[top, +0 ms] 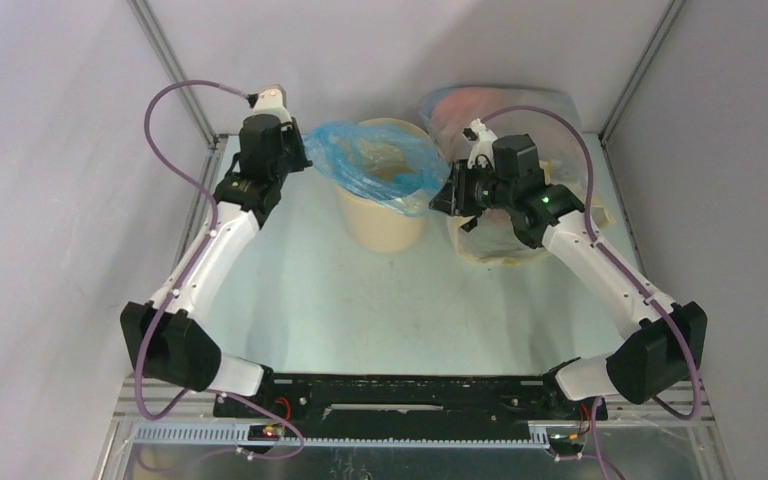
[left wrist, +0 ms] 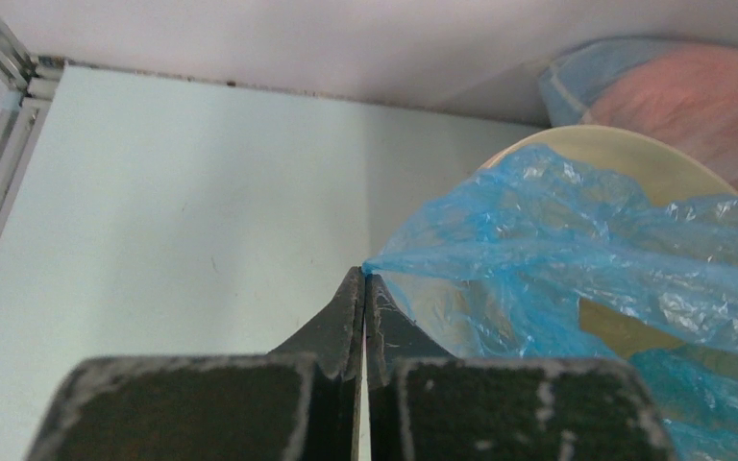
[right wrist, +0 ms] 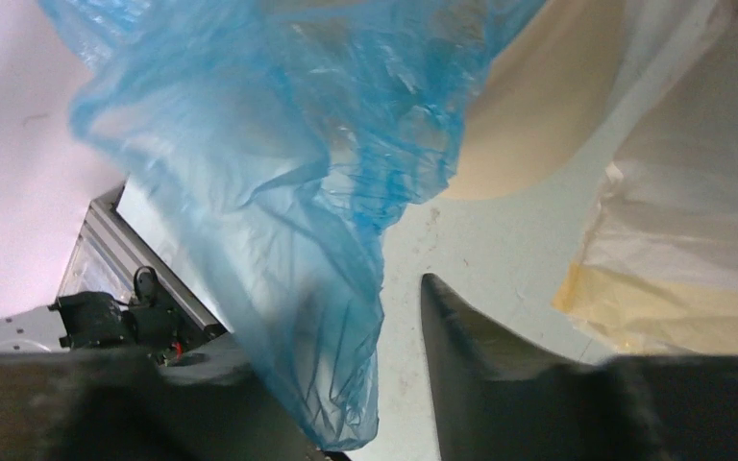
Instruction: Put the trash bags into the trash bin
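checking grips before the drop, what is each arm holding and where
Left gripper pinches the trash bag by the tip of its edge, jaws shut. Right gripper holds nothing: jaws apart, film hanging loose between them.

The trash bag (top: 375,165) is thin, crinkly, glossy blue plastic film; the trash bin (top: 380,228) is smooth, matt tan.

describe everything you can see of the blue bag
Thin, crinkly, translucent light-blue film bag, spread loosely over the mouth of the tan bin, not yet pushed in. The left gripper is shut on one corner, drawn to a point. Its other side hangs in folds between the fingers of the open right gripper.
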